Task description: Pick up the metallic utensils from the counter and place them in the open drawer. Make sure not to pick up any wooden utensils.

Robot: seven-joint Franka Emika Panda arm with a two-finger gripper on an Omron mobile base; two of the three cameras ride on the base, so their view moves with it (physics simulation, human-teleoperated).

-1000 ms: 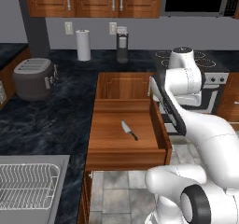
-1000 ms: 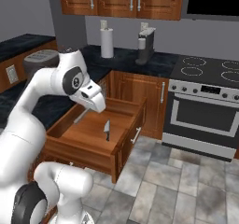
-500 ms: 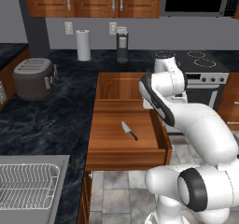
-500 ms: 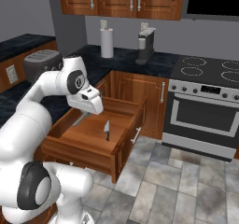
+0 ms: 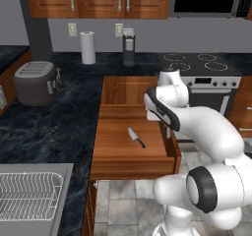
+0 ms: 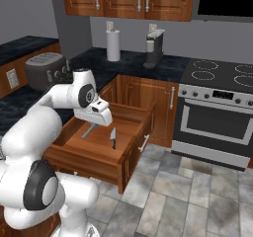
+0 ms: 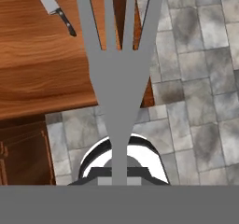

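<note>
Hand view: grey metal fork (image 7: pixel 116 73) fills centre, handle running down toward bottom edge, tines pointing up past top edge. Gripper closed tight on fork handle; fingertips themselves visible on either side of handle. Behind fork: flat wooden bottom of open drawer (image 7: pixel 42 64) at left, grey tiled floor (image 7: pixel 196 78) at right and below. Knife (image 7: pixel 55 9) w/ silver blade and dark handle lying flat on drawer bottom, upper left, apart from fork.

Left base view: arm bent over right side of open drawer (image 5: pixel 115 144), wrist above drawer's right wall. Knife (image 5: pixel 136 137) lying diagonally near middle of drawer bottom. Gripper itself hidden by wrist. Black marbled counter (image 5: pixel 54 127) to left of drawer, w/ toaster (image 5: pixel 35 82), paper towel roll (image 5: pixel 88 47) and dark coffee maker (image 5: pixel 129 46) toward back wall. Dish rack (image 5: pixel 29 195) in sink at lower left. Stove (image 5: pixel 197 65) at right.

Right base view: gripper (image 6: pixel 95 125) over drawer interior (image 6: pixel 86 152), grey fork (image 6: pixel 89 131) slanting down from it toward drawer bottom; cannot tell if tip touches wood. Knife (image 6: pixel 113 138) just beside, nearer drawer front, apart from fork. No wooden utensils made out on visible counter.
</note>
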